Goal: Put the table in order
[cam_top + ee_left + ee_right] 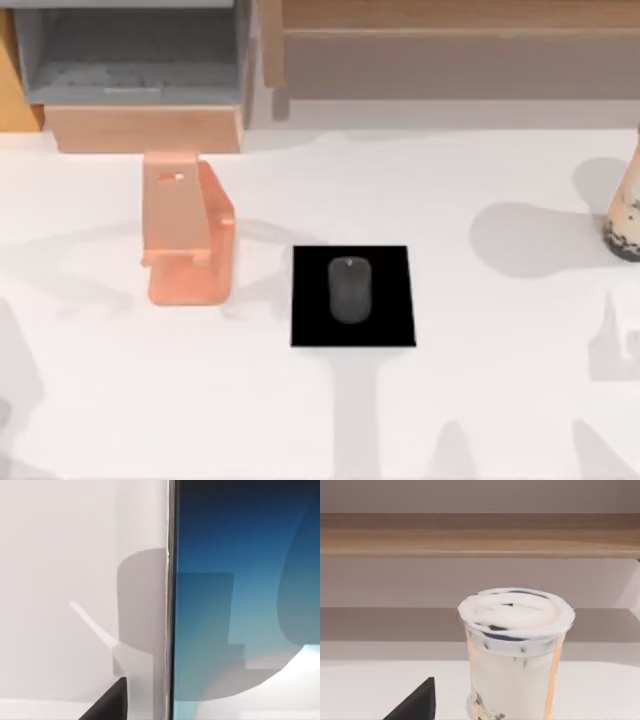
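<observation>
Table: one wide white tabletop (470, 420), spreading under everything else.
Black pad: one (385, 330), near the table's middle.
Mouse: one dark grey mouse (349, 290), lying on the pad.
Stand: one orange phone stand (188, 240), left of the pad and apart from it.
Cup: one milk-tea cup (625, 215) with dark pearls, upright at the right edge; white sealed lid in the right wrist view (516, 612).
Shelf unit: one, wood and grey (140, 70), along the far edge.
Grippers: finger state cannot be told for either arm.
</observation>
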You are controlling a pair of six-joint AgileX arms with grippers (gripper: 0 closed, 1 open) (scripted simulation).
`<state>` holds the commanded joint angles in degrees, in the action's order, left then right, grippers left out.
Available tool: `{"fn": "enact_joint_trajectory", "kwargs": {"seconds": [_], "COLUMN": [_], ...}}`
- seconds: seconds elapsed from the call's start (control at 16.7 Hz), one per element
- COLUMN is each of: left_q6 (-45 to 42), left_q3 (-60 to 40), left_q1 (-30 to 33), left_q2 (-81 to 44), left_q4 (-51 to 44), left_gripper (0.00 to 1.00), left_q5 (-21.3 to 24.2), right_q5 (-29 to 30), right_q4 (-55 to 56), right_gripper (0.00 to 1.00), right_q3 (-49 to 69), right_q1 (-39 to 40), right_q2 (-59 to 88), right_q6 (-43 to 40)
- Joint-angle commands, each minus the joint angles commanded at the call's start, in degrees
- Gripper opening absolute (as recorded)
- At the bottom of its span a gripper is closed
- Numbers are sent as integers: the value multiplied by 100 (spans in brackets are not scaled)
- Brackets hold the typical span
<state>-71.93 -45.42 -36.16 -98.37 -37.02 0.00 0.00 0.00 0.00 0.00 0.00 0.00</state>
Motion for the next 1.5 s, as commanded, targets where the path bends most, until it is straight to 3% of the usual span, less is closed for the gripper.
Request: {"fn": "enact_joint_trajectory", "kwargs": {"seconds": [0.54, 1.02, 1.5], "left_q6": [0, 0, 100], "left_q3": [0, 0, -422], "left_q1": [0, 0, 17], "left_q2": [0, 0, 573], "left_q4": [0, 0, -1010], "left_gripper": [2, 0, 0], "left_q5": [0, 0, 39], "right_q5": [0, 0, 0], "right_q4": [0, 0, 0], "right_gripper": [100, 100, 100], "right_q3": [0, 0, 0], "right_q1": [0, 0, 0], "right_q2": [0, 0, 0], "right_q6": [0, 0, 0]}}
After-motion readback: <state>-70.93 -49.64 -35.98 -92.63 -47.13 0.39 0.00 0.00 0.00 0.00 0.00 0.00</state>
